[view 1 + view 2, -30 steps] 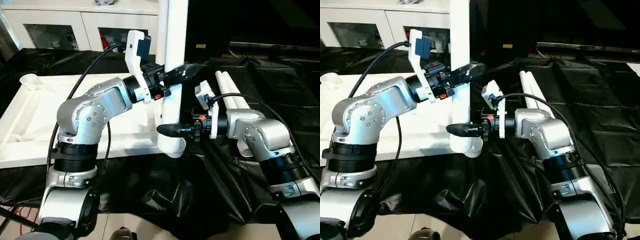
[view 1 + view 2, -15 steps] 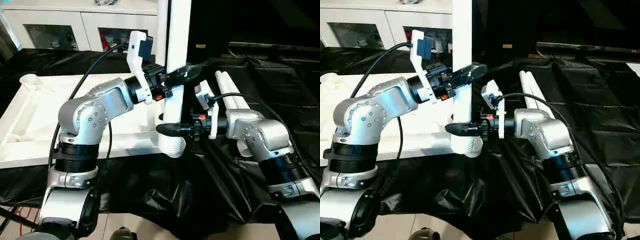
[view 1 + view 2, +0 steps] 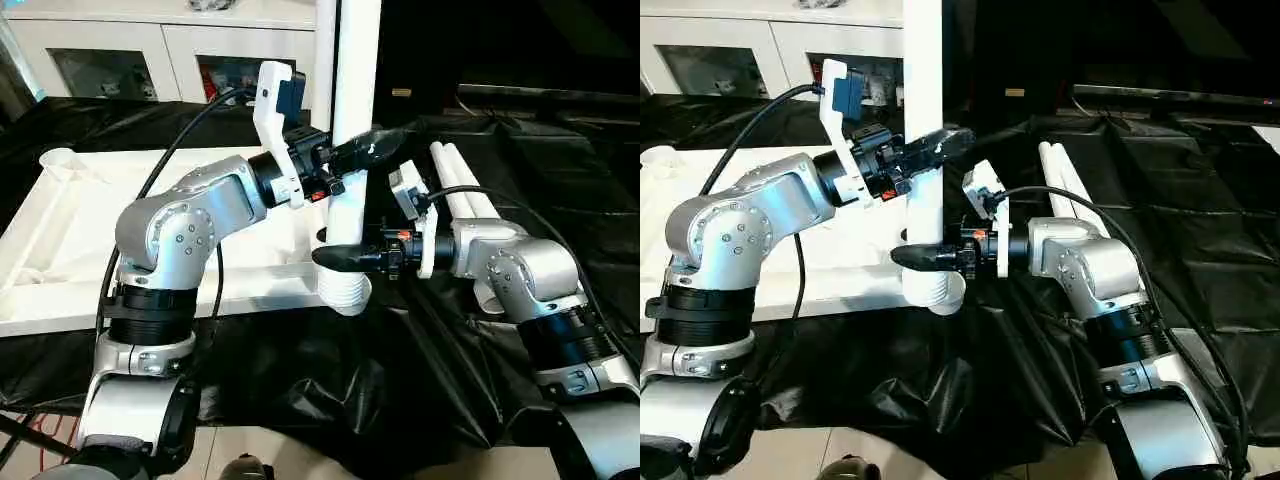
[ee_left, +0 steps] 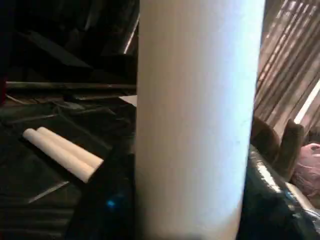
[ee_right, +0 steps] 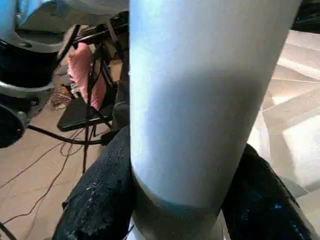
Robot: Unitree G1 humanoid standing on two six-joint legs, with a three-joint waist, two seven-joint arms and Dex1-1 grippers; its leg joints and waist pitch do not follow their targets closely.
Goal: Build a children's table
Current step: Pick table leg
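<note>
- Left eye view: the white tabletop [image 3: 60,250] lies flat with its underside up on a surface draped in black sheeting [image 3: 560,130]; a round corner socket [image 3: 58,158] shows at its far left corner; its near edge runs toward the middle of the scene, where the upright leg stands
- Behind it along the far wall stands a white cabinet [image 3: 120,60] with glass doors
- One long white tube leg [image 3: 352,110] stands upright at the tabletop's near right corner, its top passing out of the picture; its ribbed lower end [image 3: 344,292] sits at that corner, though whether it is fully seated in a socket I cannot tell
- Two more white legs [image 3: 462,190] lie side by side on the black sheeting, touching one another, just beyond the right forearm; the left wrist view also shows this pair [image 4: 62,152] lying beyond the upright tube
- The left gripper [image 3: 365,150] reaches across from the left and clasps the upright leg partway up, black fingers on either side of the tube; the left wrist view shows the tube filling the space between its fingers [image 4: 107,200]
- The right gripper [image 3: 345,258] comes in level from the right and clasps the same leg lower down, just above the ribbed end; the right wrist view shows its fingers [image 5: 105,190] pressed against both sides of the tube
</note>
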